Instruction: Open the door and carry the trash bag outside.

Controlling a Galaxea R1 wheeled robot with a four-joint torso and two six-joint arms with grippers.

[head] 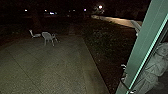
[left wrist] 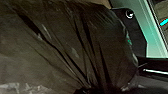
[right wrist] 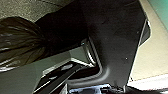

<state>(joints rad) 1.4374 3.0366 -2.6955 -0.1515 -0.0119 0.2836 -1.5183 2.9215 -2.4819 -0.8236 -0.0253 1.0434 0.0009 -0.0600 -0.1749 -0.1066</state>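
The dark trash bag [left wrist: 57, 42] looms large in the left wrist view. Its folds draw together into a bunched neck, where my left gripper [left wrist: 97, 89] is closed on it. In the right wrist view the same bag [right wrist: 20, 41] shows its gathered neck against dark robot parts. A green upright frame of the doorway [head: 141, 42] slants along the right side of the head view, and a stretch of it [left wrist: 147, 27] lies beyond the bag in the left wrist view.
Paving [head: 47, 67] stretches ahead, with a pale chair [head: 47, 35] and another pale piece of furniture [head: 35, 35] farther off. A dark planted strip [head: 100, 47] borders it on the right. Behind the green frame is a pale, folded shape [head: 156, 65].
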